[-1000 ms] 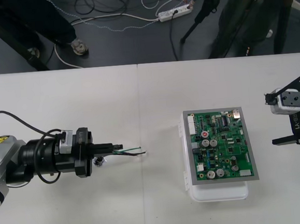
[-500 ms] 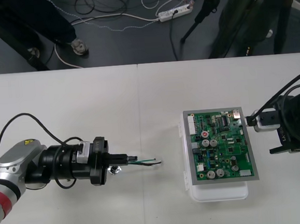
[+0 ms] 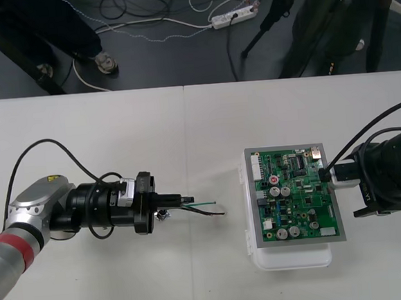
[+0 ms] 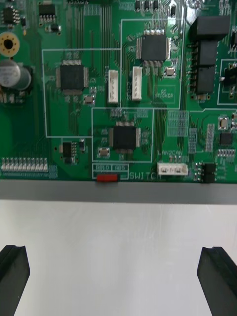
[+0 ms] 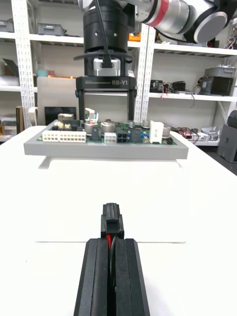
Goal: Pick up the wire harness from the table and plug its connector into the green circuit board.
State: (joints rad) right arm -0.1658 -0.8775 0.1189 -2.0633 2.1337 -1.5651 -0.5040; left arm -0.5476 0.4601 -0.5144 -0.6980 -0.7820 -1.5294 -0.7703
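I count one board [image 3: 296,197] on one white base [image 3: 292,257], one harness [image 3: 203,207] with one black plug [image 5: 111,222] on its end, and two hands of mine, a left hand [image 3: 185,198] and a right hand [image 3: 340,193], over one tabletop [image 3: 115,129].

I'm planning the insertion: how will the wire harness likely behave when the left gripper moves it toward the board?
Probably floppy: thin wires of the wire harness reach unsupported past the left gripper. Its plug, just beyond the shut fingers, looks rigid, so it should hold its aim. The metal socket beside the fingers may swing.
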